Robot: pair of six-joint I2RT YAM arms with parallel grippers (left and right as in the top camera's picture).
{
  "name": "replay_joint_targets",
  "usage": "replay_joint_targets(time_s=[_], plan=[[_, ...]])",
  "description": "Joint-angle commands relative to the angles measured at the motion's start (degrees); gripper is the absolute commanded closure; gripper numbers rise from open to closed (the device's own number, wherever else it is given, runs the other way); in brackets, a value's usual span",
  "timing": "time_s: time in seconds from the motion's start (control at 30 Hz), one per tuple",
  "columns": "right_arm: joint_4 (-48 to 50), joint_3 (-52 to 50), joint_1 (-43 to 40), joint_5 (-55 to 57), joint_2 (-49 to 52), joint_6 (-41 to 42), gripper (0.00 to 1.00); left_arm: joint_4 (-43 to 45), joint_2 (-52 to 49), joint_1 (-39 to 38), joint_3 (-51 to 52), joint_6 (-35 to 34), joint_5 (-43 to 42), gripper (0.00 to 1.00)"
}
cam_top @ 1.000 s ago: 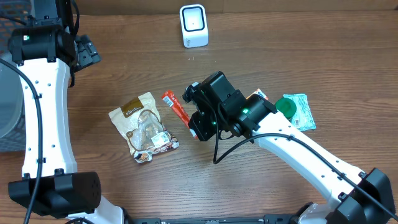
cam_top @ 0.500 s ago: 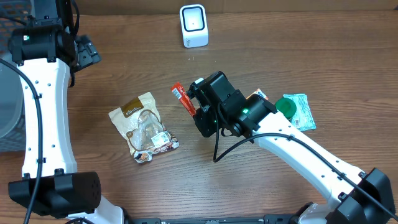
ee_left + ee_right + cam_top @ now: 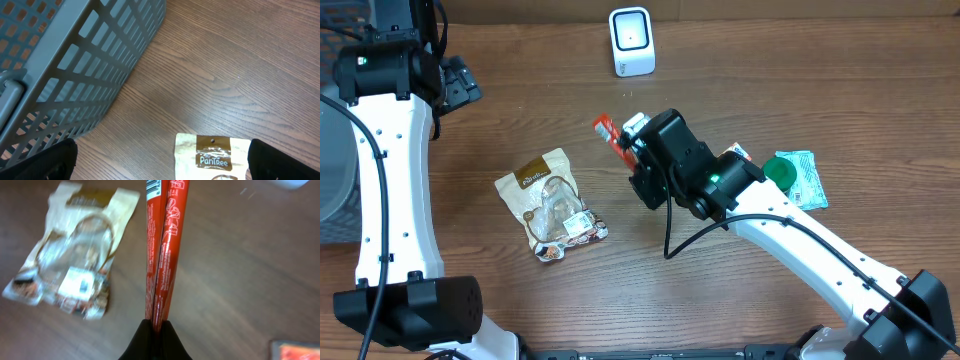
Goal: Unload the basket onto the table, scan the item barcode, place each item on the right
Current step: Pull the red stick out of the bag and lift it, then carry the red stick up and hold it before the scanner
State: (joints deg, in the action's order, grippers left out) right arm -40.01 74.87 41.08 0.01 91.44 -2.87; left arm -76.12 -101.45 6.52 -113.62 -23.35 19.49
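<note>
The wooden table point(image 3: 770, 80) fills nearly all of the overhead view. A grey plastic basket point(image 3: 60, 65) takes the upper left of the left wrist view, its slotted wall standing on the wood. From above, only a pale part of it shows at the left edge.

The right arm point(image 3: 800, 240) comes from the lower right corner to the middle of the overhead frame. The left arm point(image 3: 390, 170) runs up the left side, and the left gripper point(image 3: 460, 85) is in the upper left. Its fingers point(image 3: 50, 162) sit in the two lower corners of the left wrist view, spread wide with nothing between them.

A snack pouch point(image 3: 550, 205) lies flat left of the centre. The left wrist view alone shows the word "PanTree" on its brown label. The white scanner point(image 3: 631, 41) stands at the top centre, well apart from the arms. A green packet point(image 3: 798, 175) lies at the right, and an orange and white box point(image 3: 732, 153) is partly hidden under the right arm.

The right gripper point(image 3: 155, 330) is pressed together on one end of the red stick packet point(image 3: 162, 245). In the right wrist view the stick runs from the fingertips straight up to the top edge, with its white print readable. From above, only a short red piece shows at the upper left of the gripper, below the scanner.
</note>
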Motion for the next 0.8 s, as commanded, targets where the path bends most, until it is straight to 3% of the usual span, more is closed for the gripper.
replay_joint_targets(time_s=[0.0, 0.23, 0.53, 0.77], plan=[[1.4, 0.2, 0.0, 5.7, -1.5, 3.0, 0.96, 0.0, 1.5, 0.1, -1.2, 0.7, 0.0, 0.0], [1.3, 2.1, -0.2, 12.5, -1.5, 1.3, 0.97, 0.0, 1.5, 0.1, -1.2, 0.7, 0.0, 0.0], [-5.3, 18.6, -5.2, 12.6, -1.0, -8.5, 0.97, 0.0, 1.5, 0.1, -1.2, 0.7, 0.0, 0.0], [2.8, 19.5, -9.7, 12.6, 0.5, -17.9, 0.96, 0.0, 1.5, 0.1, -1.2, 0.7, 0.0, 0.0]])
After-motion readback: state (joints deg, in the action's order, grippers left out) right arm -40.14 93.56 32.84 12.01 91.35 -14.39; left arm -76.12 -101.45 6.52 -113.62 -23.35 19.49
